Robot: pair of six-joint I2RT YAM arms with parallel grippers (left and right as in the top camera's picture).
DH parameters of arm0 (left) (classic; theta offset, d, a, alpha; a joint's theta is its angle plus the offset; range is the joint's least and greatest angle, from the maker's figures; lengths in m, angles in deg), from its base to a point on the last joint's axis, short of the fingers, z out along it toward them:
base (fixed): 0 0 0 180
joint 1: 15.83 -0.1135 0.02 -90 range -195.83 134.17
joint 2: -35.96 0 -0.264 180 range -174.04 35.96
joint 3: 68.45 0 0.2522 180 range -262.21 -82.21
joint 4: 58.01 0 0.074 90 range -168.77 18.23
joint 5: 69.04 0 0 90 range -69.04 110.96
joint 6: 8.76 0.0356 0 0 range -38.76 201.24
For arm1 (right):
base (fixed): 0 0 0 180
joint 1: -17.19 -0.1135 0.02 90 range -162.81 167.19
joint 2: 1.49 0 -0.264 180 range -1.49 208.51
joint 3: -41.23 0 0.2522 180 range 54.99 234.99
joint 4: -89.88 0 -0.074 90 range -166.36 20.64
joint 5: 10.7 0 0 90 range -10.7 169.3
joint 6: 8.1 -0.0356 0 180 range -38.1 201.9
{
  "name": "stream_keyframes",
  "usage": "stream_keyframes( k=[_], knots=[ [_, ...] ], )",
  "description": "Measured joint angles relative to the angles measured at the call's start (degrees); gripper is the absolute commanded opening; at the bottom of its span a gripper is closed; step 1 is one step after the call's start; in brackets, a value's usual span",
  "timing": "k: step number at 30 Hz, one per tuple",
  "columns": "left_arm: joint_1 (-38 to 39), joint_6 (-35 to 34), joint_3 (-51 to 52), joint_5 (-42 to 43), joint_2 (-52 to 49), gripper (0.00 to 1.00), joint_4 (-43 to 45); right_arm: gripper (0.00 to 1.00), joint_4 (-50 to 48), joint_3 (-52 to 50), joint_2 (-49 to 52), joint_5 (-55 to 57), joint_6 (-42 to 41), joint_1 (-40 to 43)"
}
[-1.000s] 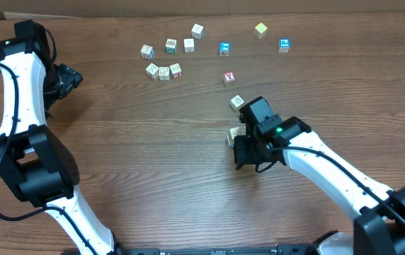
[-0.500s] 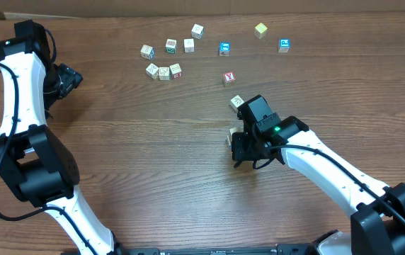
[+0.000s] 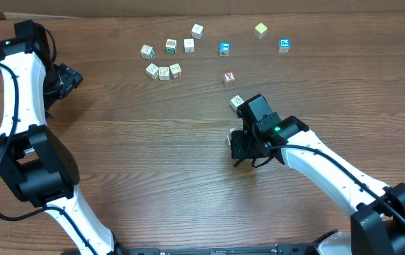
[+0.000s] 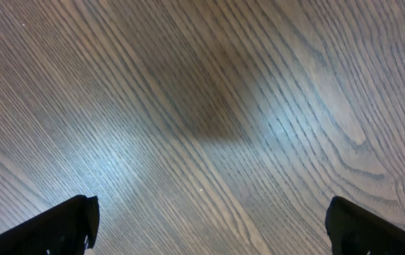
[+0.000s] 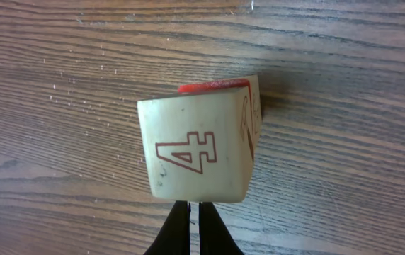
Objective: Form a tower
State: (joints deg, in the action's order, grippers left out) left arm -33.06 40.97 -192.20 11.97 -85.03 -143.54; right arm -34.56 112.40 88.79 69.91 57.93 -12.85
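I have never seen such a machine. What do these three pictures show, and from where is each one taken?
These are two white and black robot arms, each ending in a two-finger gripper, at a brown wooden table. One picture looks down from above the table; the other two come from cameras on the wrists. Small wooden letter cubes lie scattered at the far side. The left gripper is wide open over bare wood and holds nothing. The right gripper is shut, its tips close to a cream wooden cube with a red 4; it grips nothing.

Cream cube (image 5: 195, 152) bears a red-outlined 4 on brown woodgrain table (image 5: 47, 106).
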Motion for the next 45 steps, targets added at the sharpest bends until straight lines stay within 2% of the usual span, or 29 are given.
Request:
stream_keyframes(
  k=[45],
  knots=[
    [0.00,0.00,0.00,0.00,0.00,1.00,0.00,0.04,-0.85,0.00,0.00,2.38,0.02,0.00]
  ],
)
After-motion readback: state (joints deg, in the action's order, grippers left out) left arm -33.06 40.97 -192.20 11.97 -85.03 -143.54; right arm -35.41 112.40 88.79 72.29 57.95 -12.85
